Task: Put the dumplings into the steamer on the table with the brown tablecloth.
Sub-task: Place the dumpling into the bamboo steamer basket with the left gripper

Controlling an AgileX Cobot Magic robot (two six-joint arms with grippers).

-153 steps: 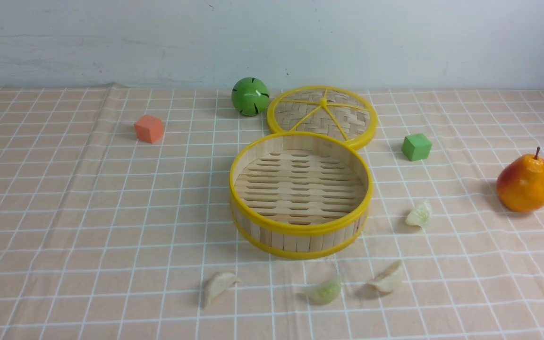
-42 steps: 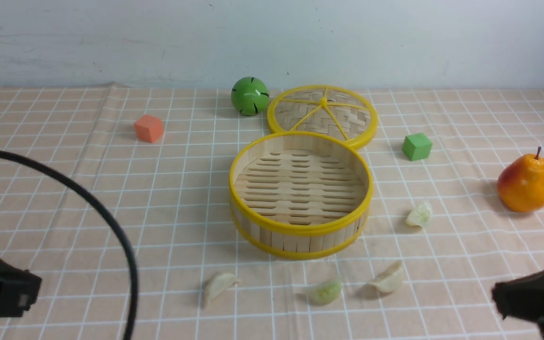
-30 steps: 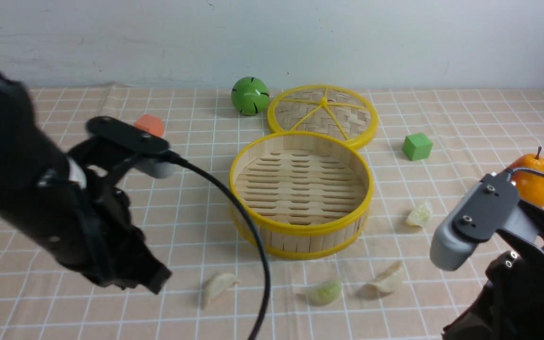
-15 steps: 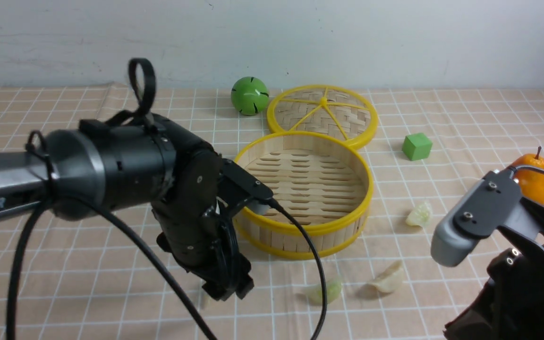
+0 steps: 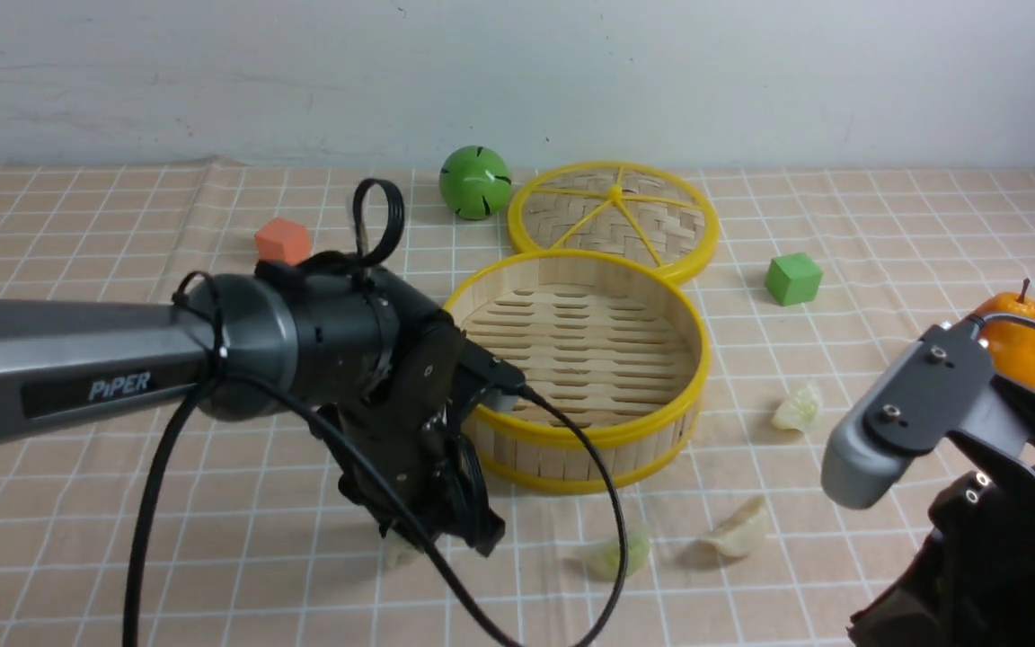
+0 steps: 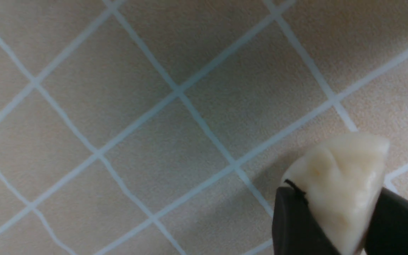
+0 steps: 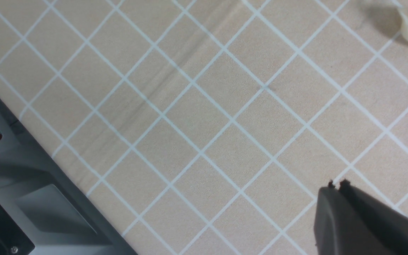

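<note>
The whitish-beige pleated toy dumpling was clamped between the black fingers of the left gripper, low on the peach-brown grid-lined tablecloth just in front of the round bamboo steamer with yellow rims. The right gripper was closed on nothing. A straight lift above the near rim was judged advisable before the dumpling was carried over the empty slatted floor, and open cloth was available on the left.

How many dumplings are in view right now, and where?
4. One whitish dumpling sits in the left gripper; a green dumpling and a second whitish dumpling lie in front of the steamer; another green dumpling lies right of it.
</note>
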